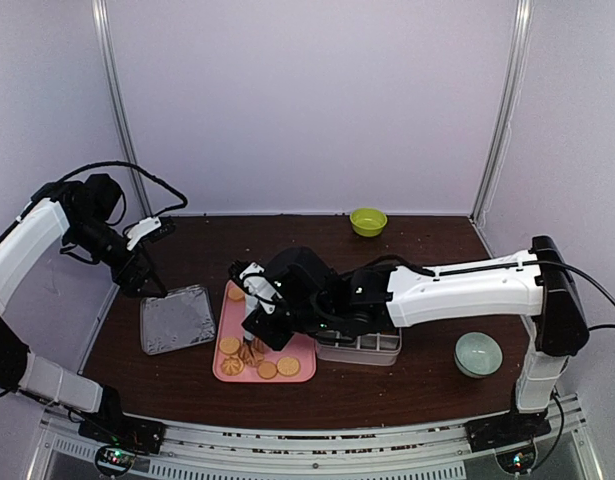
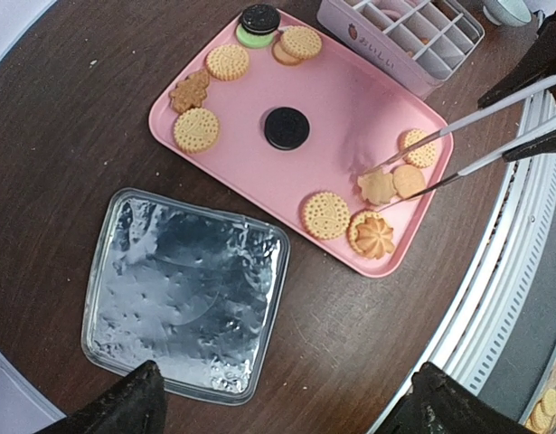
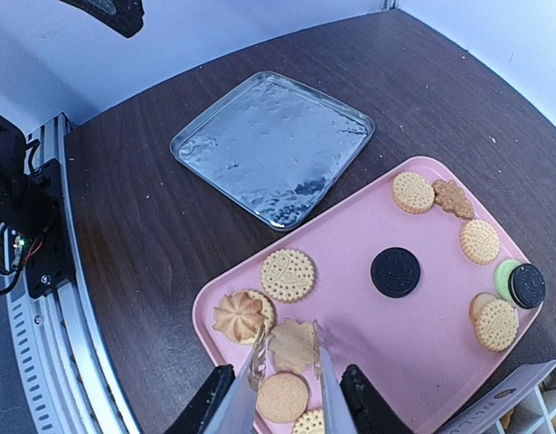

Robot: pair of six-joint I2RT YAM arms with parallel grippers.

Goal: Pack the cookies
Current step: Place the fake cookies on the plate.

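Several cookies (image 3: 287,275) lie on a pink tray (image 3: 422,334), mostly golden-tan, with one black round one (image 3: 395,271) and a black-and-green pair (image 3: 520,284). My right gripper (image 3: 287,402) is shut on metal tongs (image 3: 325,380), whose tips straddle a tan flower-shaped cookie (image 3: 294,345) lying at the tray's near corner. In the left wrist view the tongs (image 2: 476,113) reach that cookie (image 2: 377,187). My left gripper (image 2: 282,407) is open and empty, high above the table by a foil tray (image 2: 183,294). From above, the right gripper (image 1: 277,310) hovers over the pink tray (image 1: 305,352).
A clear box with compartments (image 1: 359,347) stands right of the pink tray. The foil tray (image 1: 177,318) lies to its left. A green bowl (image 1: 368,221) is at the back and a pale bowl (image 1: 478,354) at the front right.
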